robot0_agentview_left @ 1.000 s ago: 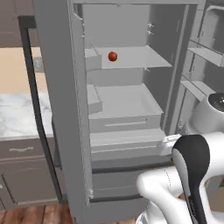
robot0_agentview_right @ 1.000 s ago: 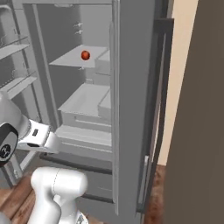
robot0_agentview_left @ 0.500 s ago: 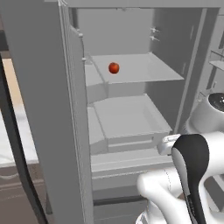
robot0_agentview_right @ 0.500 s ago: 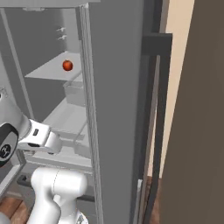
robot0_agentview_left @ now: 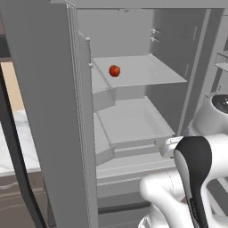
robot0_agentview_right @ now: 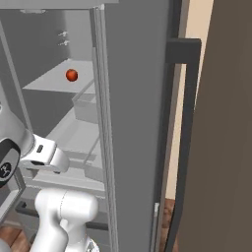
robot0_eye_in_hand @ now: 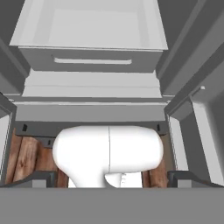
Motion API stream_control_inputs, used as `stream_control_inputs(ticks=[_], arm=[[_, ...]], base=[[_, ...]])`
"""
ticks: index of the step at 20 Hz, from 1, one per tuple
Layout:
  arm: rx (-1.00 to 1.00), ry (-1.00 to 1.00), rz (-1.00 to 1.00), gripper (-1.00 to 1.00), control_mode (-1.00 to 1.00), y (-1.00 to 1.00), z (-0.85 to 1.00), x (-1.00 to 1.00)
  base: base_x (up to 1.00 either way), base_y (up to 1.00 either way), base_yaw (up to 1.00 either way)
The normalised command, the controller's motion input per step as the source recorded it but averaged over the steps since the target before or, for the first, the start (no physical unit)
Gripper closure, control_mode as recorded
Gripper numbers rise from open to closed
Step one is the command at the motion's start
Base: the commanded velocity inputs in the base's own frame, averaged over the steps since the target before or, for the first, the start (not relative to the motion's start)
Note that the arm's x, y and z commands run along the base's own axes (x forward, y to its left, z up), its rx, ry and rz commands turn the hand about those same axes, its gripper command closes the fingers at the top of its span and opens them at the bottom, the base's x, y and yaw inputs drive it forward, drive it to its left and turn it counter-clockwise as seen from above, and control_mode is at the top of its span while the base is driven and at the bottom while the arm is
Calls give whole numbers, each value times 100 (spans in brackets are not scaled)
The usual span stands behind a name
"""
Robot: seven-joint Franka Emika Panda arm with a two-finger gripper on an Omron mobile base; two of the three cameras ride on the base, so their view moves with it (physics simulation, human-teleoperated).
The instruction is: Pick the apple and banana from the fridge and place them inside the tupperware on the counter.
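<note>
The apple (robot0_agentview_left: pixel 114 70), small, red and glossy, sits on the upper inner shelf of the open fridge (robot0_agentview_left: pixel 133 120), towards the shelf's left side; in the right base view the apple (robot0_agentview_right: pixel 72 75) lies deep on the same shelf. In the hand view my gripper (robot0_eye_in_hand: pixel 112 180) is open and holds nothing, its dark fingertips (robot0_eye_in_hand: pixel 31 180) standing wide apart. It looks onto a pale fridge drawer (robot0_eye_in_hand: pixel 89 26) low in the fridge, well below the apple. A strip of the marble counter (robot0_agentview_left: pixel 22 144) shows at far left. The banana and the tupperware are out of view.
The fridge's open left door (robot0_agentview_left: pixel 49 111) stands close on my left, with a black handle (robot0_agentview_left: pixel 11 147). The other grey door (robot0_agentview_right: pixel 135 123) with its dark handle (robot0_agentview_right: pixel 184 128) stands close on my right, and a brown panel (robot0_agentview_right: pixel 226 123) is beyond it. Wooden floor (robot0_eye_in_hand: pixel 26 157) lies below.
The whole picture has shifted and the fridge looms larger, so the base has driven closer to it. The apple stays on its shelf and the gripper stays open.
</note>
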Motion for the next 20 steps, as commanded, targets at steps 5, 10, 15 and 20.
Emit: stream_control_inputs(ticks=[5, 10, 15, 20], arm=[[0, 0, 0, -100, 100, 0, 0, 0], [0, 0, 0, -100, 100, 0, 0, 0], [0, 0, 0, -100, 100, 0, 0, 0], [6, 0, 17, -100, -100, 5, 2, 32]], base=[[38, 27, 0], [43, 38, 2], [92, 28, 27], [58, 10, 24]])
